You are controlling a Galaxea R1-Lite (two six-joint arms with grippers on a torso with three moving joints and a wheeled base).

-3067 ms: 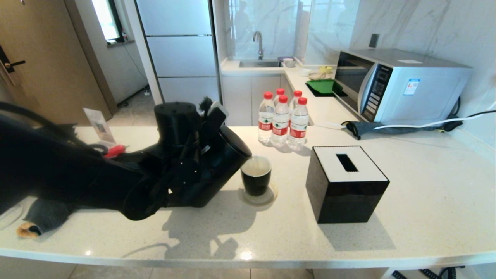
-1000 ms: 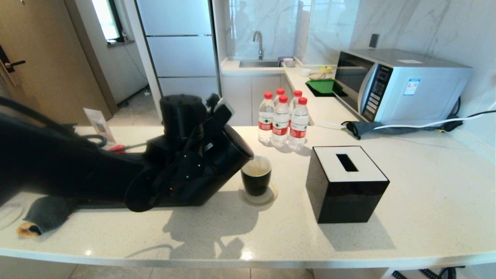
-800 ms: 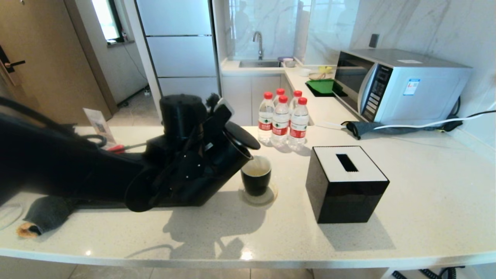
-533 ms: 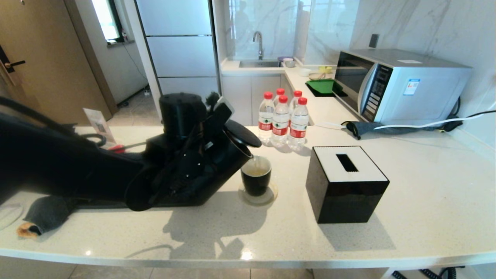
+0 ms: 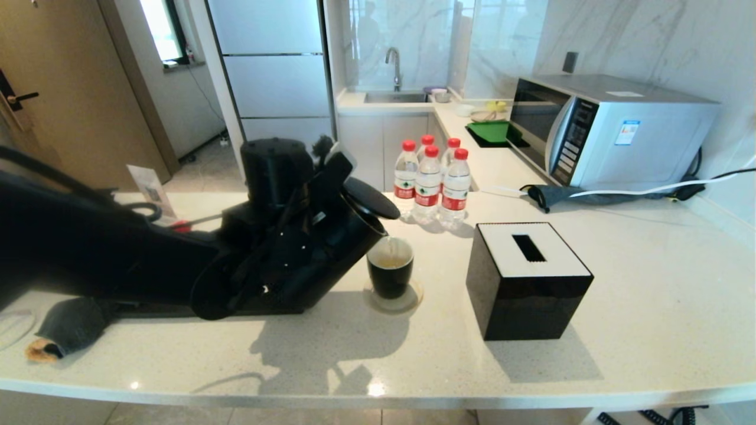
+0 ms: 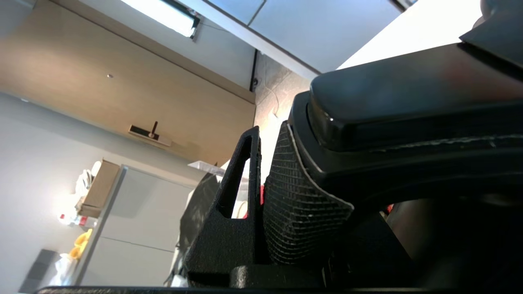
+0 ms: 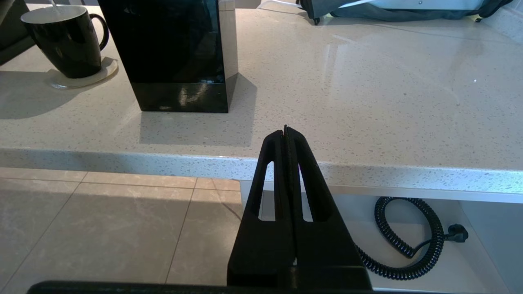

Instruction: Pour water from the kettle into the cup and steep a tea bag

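Observation:
The matte black kettle [image 5: 339, 245] hangs tilted over the counter with its lid [image 5: 372, 198] flipped open. Its spout is at the rim of the cup [image 5: 390, 271], and a thin stream of water runs into the cup. My left gripper [image 5: 322, 180] is shut on the kettle's loop handle [image 6: 408, 102], one mesh pad [image 6: 294, 196] bent against it. The black cup [image 7: 65, 41] shows a side handle in the right wrist view. My right gripper [image 7: 285, 130] is shut and empty, a little higher than the counter top. The tea bag is out of view.
The cup stands on a round coaster [image 5: 409, 301]. A black tissue box [image 5: 528, 280] sits right of it, with several water bottles [image 5: 430, 183] behind. A microwave [image 5: 608, 130] is at the back right. A small red packet [image 5: 177, 225] and a grey cloth [image 5: 71, 327] lie at the left.
The kettle has lifted and tipped a little further toward the cup. Its lid swung open, and water now runs into the cup. The right arm has not moved.

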